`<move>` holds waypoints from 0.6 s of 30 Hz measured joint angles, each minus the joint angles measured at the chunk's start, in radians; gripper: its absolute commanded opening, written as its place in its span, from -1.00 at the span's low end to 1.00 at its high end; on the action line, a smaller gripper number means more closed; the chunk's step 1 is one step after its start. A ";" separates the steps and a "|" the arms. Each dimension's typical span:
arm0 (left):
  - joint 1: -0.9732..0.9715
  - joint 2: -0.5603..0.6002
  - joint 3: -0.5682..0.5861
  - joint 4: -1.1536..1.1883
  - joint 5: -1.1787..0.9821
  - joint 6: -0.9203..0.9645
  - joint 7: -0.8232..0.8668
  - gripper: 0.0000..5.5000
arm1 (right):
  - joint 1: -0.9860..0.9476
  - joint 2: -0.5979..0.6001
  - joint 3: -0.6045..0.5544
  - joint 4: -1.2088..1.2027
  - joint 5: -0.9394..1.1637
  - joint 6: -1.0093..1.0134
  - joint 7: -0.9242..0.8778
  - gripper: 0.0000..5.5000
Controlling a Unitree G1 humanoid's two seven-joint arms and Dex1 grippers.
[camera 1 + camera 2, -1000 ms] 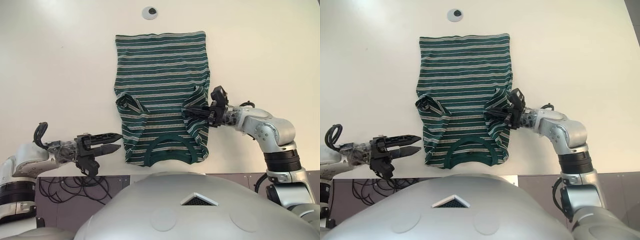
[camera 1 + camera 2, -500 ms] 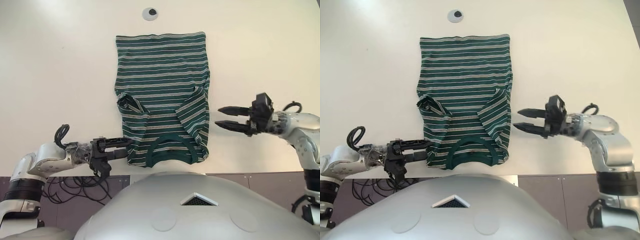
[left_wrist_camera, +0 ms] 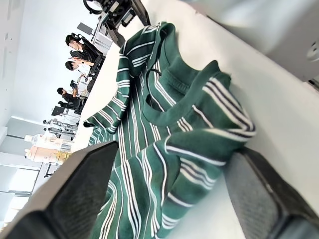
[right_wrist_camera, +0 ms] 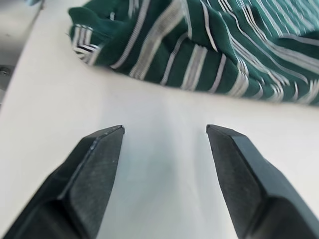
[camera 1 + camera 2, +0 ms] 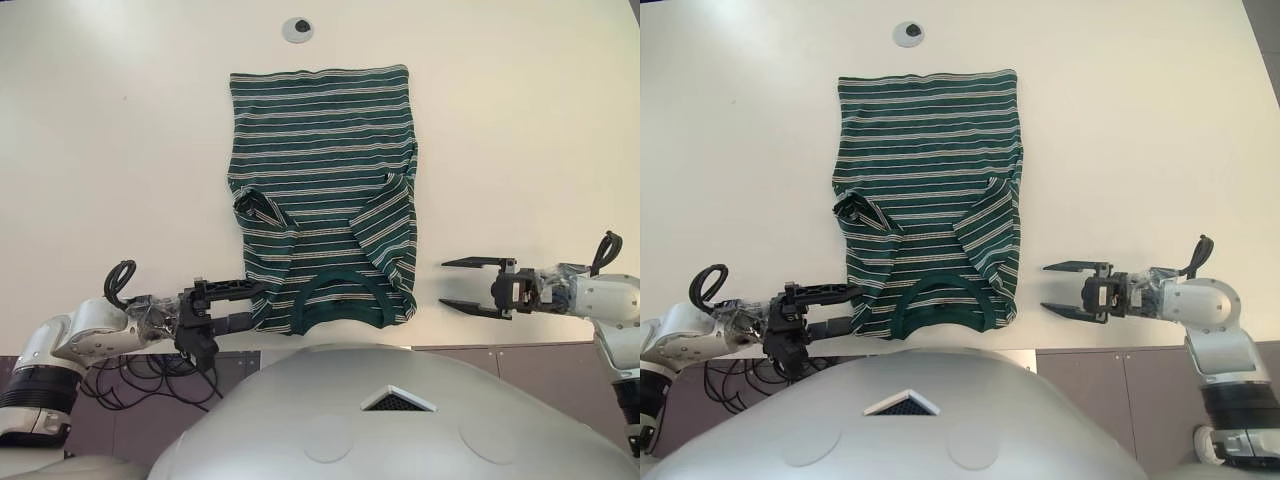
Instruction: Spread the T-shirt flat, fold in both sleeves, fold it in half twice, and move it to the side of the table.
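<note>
- T-shirt (image 5: 320, 170) is laid flat on the table (image 5: 120, 150), both sleeves folded in, collar end nearest the robot.
- Left gripper (image 5: 255, 303) is set at the T-shirt's near left corner; fingers are spread wide, with the corner fabric between them, unpinched.
- Right gripper (image 5: 442, 283) is held right of the T-shirt's collar end, apart from the cloth; fingers are spread wide over bare table.
- Round disc (image 5: 297, 29) is noted beyond the T-shirt's far hem.

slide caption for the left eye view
Striped T-shirt, sleeves folded in, on table; left gripper and right gripper, both open, flank its collar end.
</note>
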 measured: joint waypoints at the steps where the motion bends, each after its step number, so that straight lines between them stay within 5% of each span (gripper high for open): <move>1: 0.000 0.000 -0.006 0.000 0.000 0.000 0.003 0.34 | 0.008 0.000 0.015 -0.001 -0.006 -0.033 -0.012 0.10; 7: -0.002 0.010 -0.067 -0.003 0.000 0.018 0.008 -0.09 | 0.025 -0.002 0.110 -0.005 -0.017 -0.111 -0.048 0.12; 11: -0.006 0.026 -0.118 -0.014 -0.001 0.042 0.007 -0.38 | -0.001 0.000 0.172 0.013 -0.039 -0.163 -0.080 -0.16; 18: -0.029 0.062 -0.161 -0.028 -0.007 0.051 0.001 -0.57 | -0.067 0.008 0.267 0.071 -0.048 -0.216 -0.138 -0.57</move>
